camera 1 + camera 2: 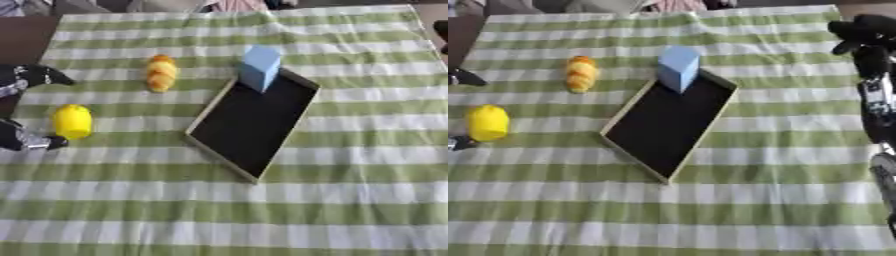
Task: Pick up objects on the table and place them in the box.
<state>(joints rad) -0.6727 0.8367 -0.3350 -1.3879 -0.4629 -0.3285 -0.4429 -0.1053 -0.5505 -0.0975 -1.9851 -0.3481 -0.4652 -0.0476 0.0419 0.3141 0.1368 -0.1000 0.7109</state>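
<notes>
A shallow black box (pixel 203 121) with a pale rim lies askew mid-table. A light blue block (pixel 260 66) stands upright at its far corner. Left of the box, a lumpy orange object (pixel 161 73) lies on the cloth. A yellow rounded object (pixel 73 121) sits near the left edge. My left hand (pixel 31 76) is open at that edge, one finger above the yellow object and another (pixel 35 142) at its lower left side. My right hand (pixel 866 35) hovers over the far right of the table, well away from the box.
A green and white striped cloth (pixel 262 210) covers the table. Its nearest part holds nothing. My right forearm (pixel 878 115) runs down the right edge. Dark bare tabletop (pixel 22 35) shows at the far left corner.
</notes>
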